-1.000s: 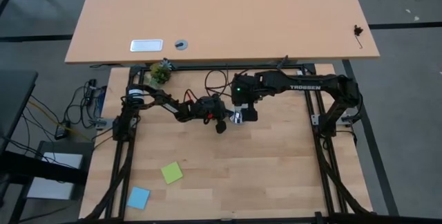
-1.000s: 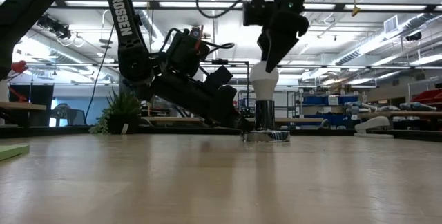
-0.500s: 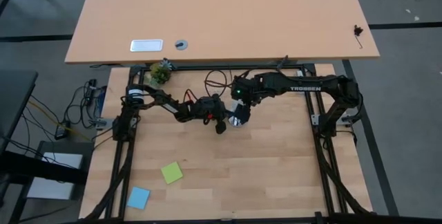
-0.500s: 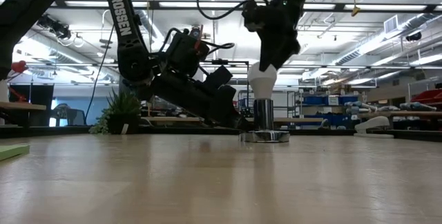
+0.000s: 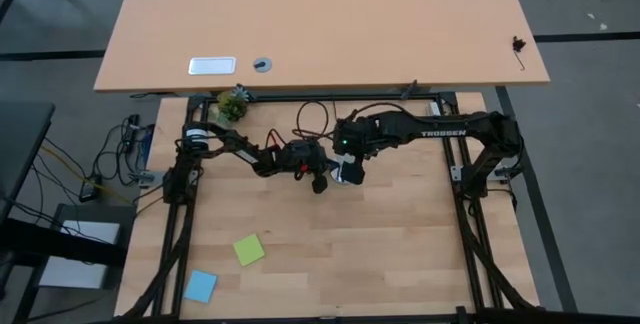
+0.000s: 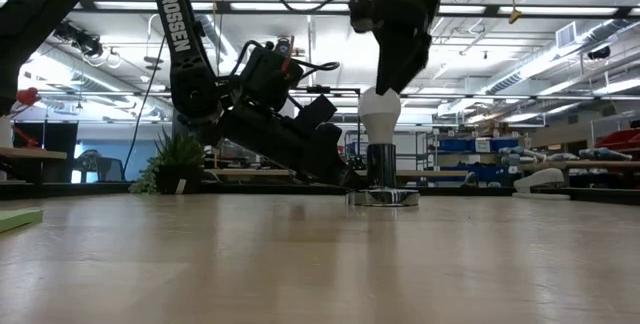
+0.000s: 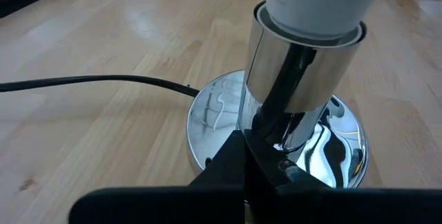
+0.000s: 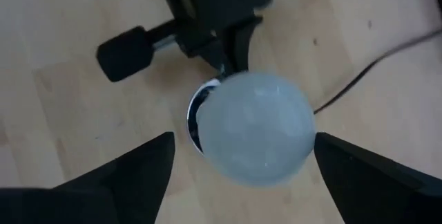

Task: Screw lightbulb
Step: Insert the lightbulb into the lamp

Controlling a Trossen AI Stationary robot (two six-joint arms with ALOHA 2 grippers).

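The white frosted lightbulb [image 6: 380, 114] stands upright with its base in a chrome socket tube [image 7: 297, 65], which rises from a round silver disc [image 7: 214, 113] lying flat mid-table. My right gripper [image 8: 243, 137] hangs open over the bulb [image 8: 252, 127], pointing steeply down, with one finger on either side of the bulb's dome. I cannot tell whether either finger touches it. My left gripper [image 7: 245, 155] is shut, low at the socket's foot, reaching in from the table's left [image 5: 322, 179]. My left gripper rests its shut fingertips [image 7: 242, 148] on the silver disc right at the foot of the socket tube [image 7: 276, 131]. The fingers slant down from the table's left. The disc lies flat on the table under them.
A black cord [image 7: 103, 81] runs from the disc across the wood. A green sticky note [image 5: 249, 250] and a blue one [image 5: 200, 285] lie near the front left. A small plant [image 5: 232, 106] stands at the far left edge.
My right gripper has rolled about its own axis above the bulb and shifted slightly toward the near edge. The bulb, socket and disc have stayed in place.
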